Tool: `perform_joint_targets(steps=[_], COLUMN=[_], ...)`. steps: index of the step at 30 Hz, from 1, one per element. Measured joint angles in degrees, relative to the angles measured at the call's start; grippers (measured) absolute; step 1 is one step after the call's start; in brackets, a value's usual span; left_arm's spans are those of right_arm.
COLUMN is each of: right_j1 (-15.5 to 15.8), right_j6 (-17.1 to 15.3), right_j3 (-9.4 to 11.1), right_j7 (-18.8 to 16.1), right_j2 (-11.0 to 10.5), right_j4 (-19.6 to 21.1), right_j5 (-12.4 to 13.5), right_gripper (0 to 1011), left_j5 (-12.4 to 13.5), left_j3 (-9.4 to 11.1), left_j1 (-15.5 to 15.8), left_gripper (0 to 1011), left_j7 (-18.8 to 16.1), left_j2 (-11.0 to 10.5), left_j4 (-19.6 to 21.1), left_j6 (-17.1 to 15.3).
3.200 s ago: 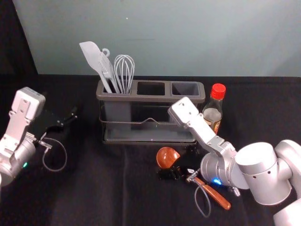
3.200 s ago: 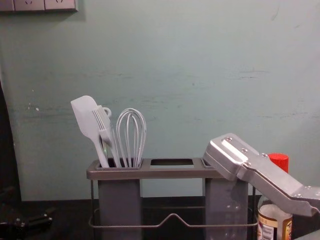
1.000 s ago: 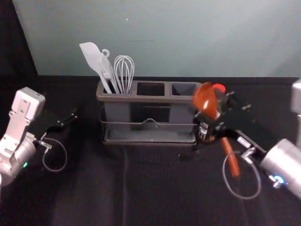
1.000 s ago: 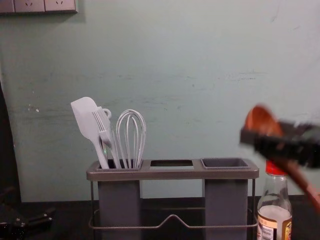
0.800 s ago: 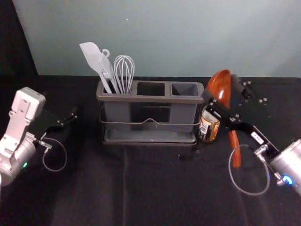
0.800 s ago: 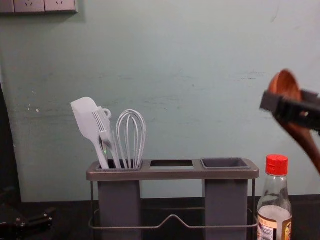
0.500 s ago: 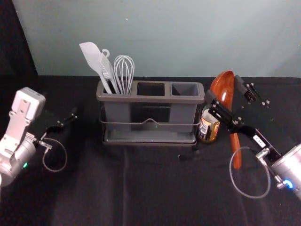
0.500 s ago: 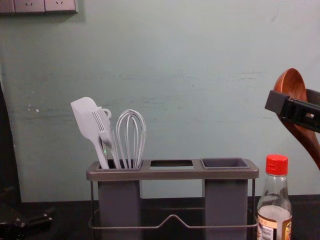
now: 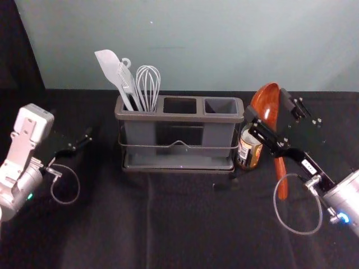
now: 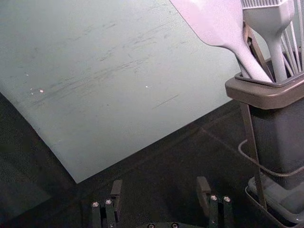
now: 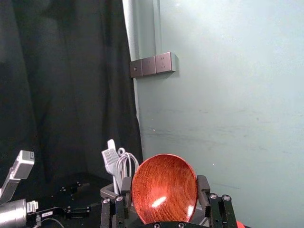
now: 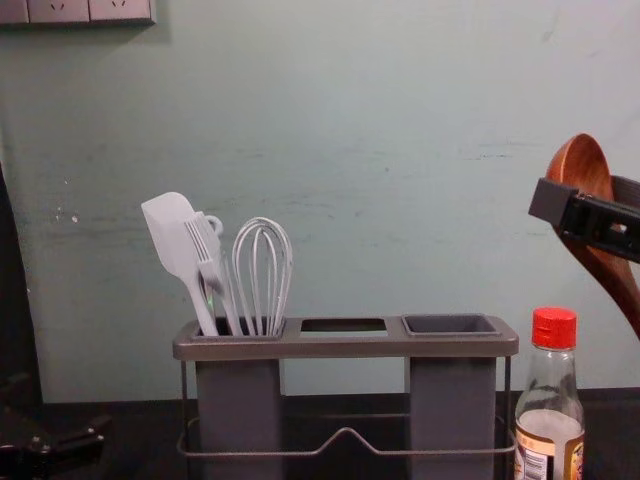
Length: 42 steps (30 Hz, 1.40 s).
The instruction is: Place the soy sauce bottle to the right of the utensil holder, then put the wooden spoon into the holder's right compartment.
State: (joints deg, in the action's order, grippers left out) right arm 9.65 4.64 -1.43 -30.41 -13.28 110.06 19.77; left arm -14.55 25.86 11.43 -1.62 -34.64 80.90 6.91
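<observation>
"Two jaws, and what's in them?"
"The wooden spoon (image 9: 269, 115). The right gripper (image 9: 267, 105) has its jaws pressed on both sides of the bowl, handle slanting down below them."
"And the soy sauce bottle (image 12: 550, 400)?"
"Upright, lower than those jaws, just right of the utensil holder (image 9: 178, 118)."
"The left gripper (image 9: 84, 142)?"
"Parked left of the holder, jaws spread apart."

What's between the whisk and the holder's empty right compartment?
The holder's middle opening, with no utensil in it; the head view shows it between whisk and right compartment.
</observation>
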Motion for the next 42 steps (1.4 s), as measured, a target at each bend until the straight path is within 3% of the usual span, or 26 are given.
perform_joint_targets(steps=[4, 7, 13, 24, 25, 26, 36, 42], right_j1=[-0.2, -2.0, -5.8, -16.0, -18.7, -18.7, -30.4, -35.4], right_j6=[0.5, 2.5, 2.9, -3.6, -4.6, -4.6, -7.0, -7.0], right_j3=[-0.1, -0.8, -2.6, -6.5, -7.4, -7.4, -9.7, -11.3], right_j7=[-0.1, -0.8, -2.0, -4.1, -5.0, -5.0, -8.1, -8.2], right_j2=[-0.4, -0.7, -0.6, -0.4, -0.2, -0.2, 0.6, 1.2], right_j4=[-0.6, -2.9, -5.4, -9.1, -10.8, -10.8, -20.3, -25.4], right_j5=[0.1, 0.5, 2.1, 7.3, 8.5, 8.5, 13.2, 13.1], right_gripper=[836, 836, 836, 837, 836, 837, 836, 837], left_j5=[0.0, 0.0, 0.0, 0.0, 0.0, 0.0, 0.0, 0.0], left_j3=[0.0, 0.0, 0.0, 0.0, 0.0, 0.0, 0.0, 0.0], left_j1=[0.0, 0.0, 0.0, 0.0, 0.0, 0.0, 0.0, 0.0], left_gripper=[1000, 1000, 1000, 1000, 1000, 1000, 1000, 1000], left_j7=[0.0, 0.0, 0.0, 0.0, 0.0, 0.0, 0.0, 0.0], left_j2=[0.0, 0.0, 0.0, 0.0, 0.0, 0.0, 0.0, 0.0], left_j4=[0.0, 0.0, 0.0, 0.0, 0.0, 0.0, 0.0, 0.0], left_j6=[0.0, 0.0, 0.0, 0.0, 0.0, 0.0, 0.0, 0.0])
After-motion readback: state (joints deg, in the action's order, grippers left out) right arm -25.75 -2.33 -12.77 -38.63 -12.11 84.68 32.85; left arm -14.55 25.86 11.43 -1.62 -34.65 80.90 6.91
